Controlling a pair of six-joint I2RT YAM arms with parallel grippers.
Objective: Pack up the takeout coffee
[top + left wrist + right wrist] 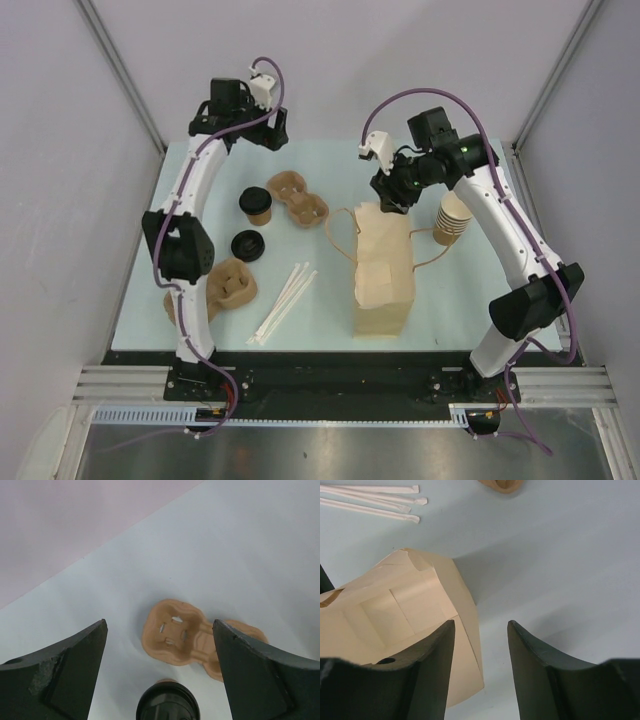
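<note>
The takeout coffee (256,205), a brown paper cup with a black lid, stands upright at the back left of the table. In the left wrist view its lid (168,702) shows at the bottom edge, below and between the wide-open jaws. My left gripper (271,134) hangs open and empty above the table behind the cup, apart from it (160,622). A kraft paper bag (382,265) stands upright right of the middle. My right gripper (388,196) is open at the bag's mouth end; in the right wrist view (481,625) one finger (427,670) overlaps the bag's edge (395,605).
A two-cup pulp carrier (298,198) lies right of the coffee and shows in the left wrist view (182,637). A loose black lid (247,244), a second carrier (232,285), wrapped straws (285,298) and a stack of lidless cups (452,218) are also on the table.
</note>
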